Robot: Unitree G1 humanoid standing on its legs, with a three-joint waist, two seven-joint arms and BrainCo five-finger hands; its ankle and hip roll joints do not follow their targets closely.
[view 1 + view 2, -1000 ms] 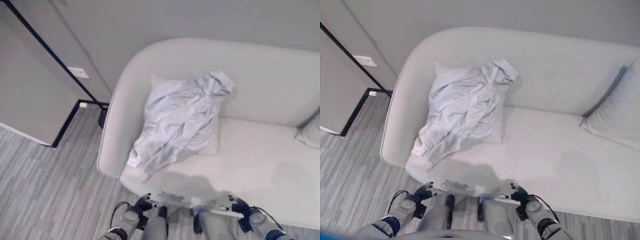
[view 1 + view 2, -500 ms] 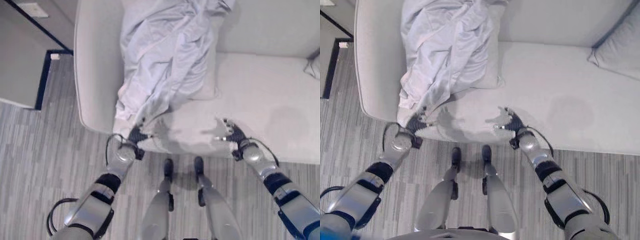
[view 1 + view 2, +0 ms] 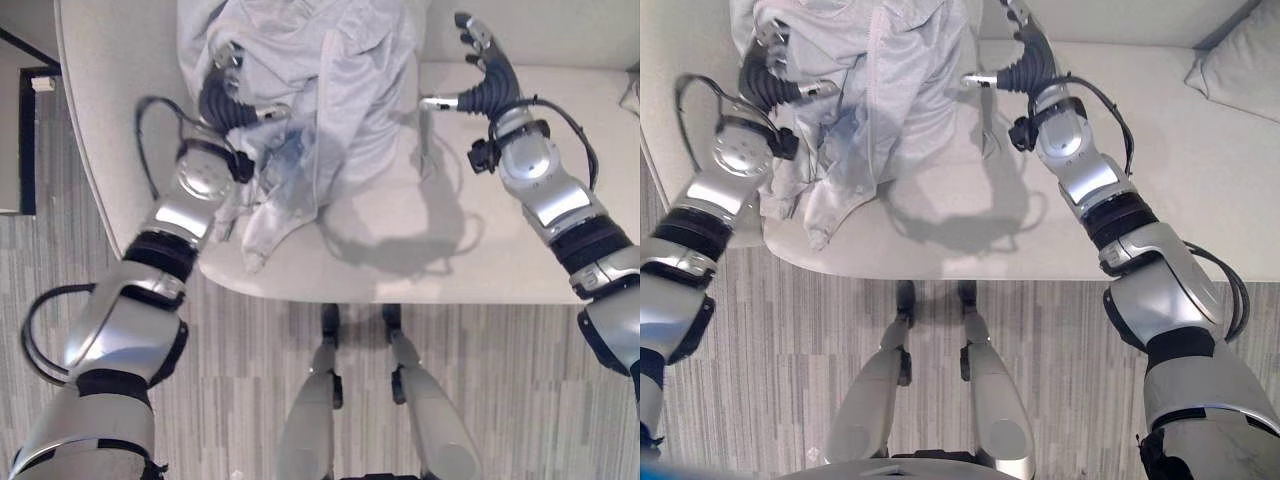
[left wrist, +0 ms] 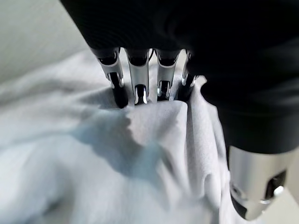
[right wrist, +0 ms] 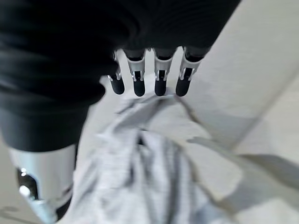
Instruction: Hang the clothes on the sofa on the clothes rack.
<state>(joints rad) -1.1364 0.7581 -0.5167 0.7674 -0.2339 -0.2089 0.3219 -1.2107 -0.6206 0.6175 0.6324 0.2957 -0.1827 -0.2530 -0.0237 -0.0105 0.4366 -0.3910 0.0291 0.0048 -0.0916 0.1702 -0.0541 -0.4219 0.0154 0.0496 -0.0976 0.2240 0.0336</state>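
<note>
On the sofa, my left robot hand presses fingers into the clothes; right robot hand hovers open beside. Next: close, lift.

No text, label, number or sign can be read anywhere, neither on the sofa nor on the clothes.
</note>
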